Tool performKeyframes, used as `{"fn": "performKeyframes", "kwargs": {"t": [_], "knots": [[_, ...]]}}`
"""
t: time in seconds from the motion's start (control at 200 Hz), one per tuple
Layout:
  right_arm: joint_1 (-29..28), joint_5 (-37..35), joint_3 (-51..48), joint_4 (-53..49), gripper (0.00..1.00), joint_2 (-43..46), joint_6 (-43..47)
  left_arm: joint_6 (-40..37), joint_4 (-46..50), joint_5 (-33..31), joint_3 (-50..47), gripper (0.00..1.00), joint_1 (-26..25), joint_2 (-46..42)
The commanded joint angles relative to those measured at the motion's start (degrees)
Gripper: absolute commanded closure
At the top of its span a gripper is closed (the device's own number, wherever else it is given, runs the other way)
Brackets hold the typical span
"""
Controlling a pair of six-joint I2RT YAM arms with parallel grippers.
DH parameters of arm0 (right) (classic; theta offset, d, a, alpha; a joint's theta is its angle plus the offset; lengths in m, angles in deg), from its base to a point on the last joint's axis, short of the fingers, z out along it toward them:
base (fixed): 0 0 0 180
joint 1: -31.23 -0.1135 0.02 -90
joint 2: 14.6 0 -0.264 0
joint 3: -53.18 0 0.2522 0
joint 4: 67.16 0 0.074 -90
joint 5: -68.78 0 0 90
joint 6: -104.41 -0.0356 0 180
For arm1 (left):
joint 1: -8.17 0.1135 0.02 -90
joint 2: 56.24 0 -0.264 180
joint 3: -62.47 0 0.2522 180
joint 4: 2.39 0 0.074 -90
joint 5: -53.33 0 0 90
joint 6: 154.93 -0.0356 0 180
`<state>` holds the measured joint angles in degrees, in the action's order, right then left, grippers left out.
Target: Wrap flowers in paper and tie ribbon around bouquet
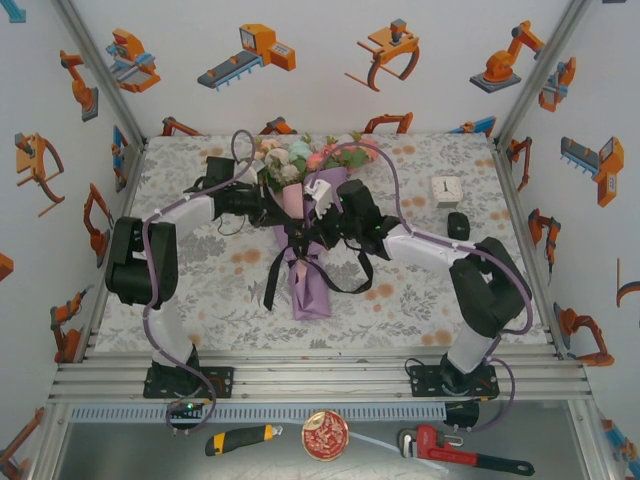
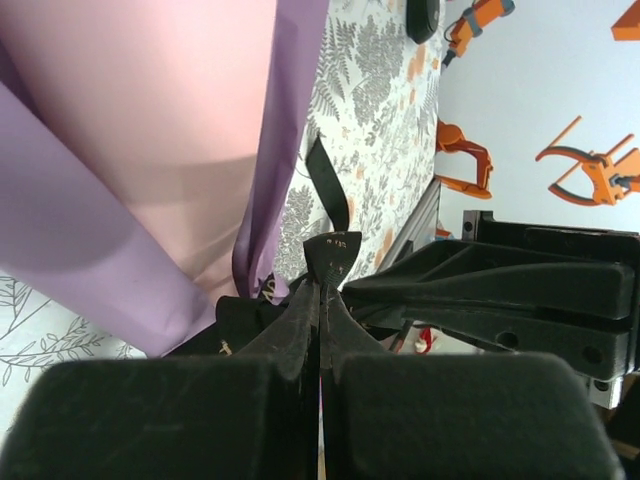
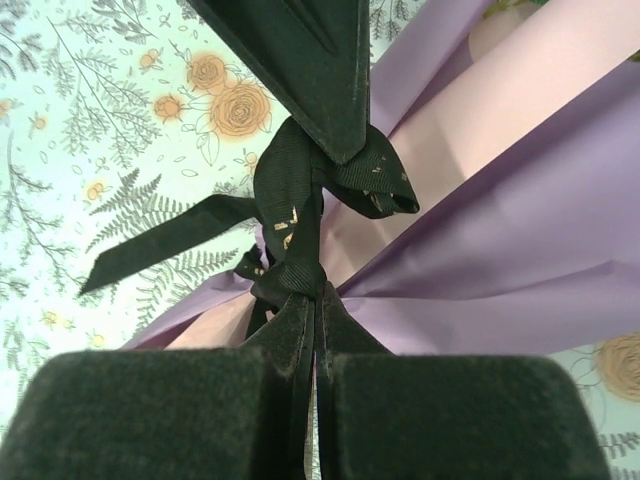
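Roughly near-to-far bouquet [image 1: 310,285], flowers [image 1: 300,158] farthest.

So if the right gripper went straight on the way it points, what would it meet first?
The ribbon knot, directly at the right gripper's shut tips. Just beyond looks to be the left gripper, with paper alongside; depth is unclear.
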<state>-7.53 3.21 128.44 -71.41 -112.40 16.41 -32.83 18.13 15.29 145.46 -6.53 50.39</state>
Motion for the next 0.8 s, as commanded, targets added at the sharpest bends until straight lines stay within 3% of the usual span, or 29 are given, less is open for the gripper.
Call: {"fn": "performKeyframes", "kwargs": {"t": [0.0,0.065,0.295,0.446,0.591,0.796], "knots": [[1.67,2.23,-1.18,-6.48,1.00,0.42,-4.80,0.34,-5.64,-9.24,-1.73,0.74,3.71,-1.89],[1.67,2.84,-0.66,-6.61,1.00,-0.07,-4.99,1.02,-7.29,-9.46,-2.90,0.64,3.80,-3.33],[1.70,3.16,-0.16,-7.78,1.00,-0.06,-4.54,-3.71,-1.74,-10.34,-1.75,0.64,3.62,-8.75],[1.67,3.52,0.07,-7.63,1.00,-0.28,-4.69,-8.29,1.03,-11.29,-3.21,0.63,-1.94,-14.48],[1.75,3.50,0.70,-7.07,1.00,-1.05,-5.11,-2.29,-7.70,-8.13,-8.78,0.58,-5.68,-15.50],[1.74,3.70,0.95,-6.45,1.00,-1.42,-5.42,5.25,-8.00,-8.91,-7.27,0.52,-8.61,-9.36]]}}
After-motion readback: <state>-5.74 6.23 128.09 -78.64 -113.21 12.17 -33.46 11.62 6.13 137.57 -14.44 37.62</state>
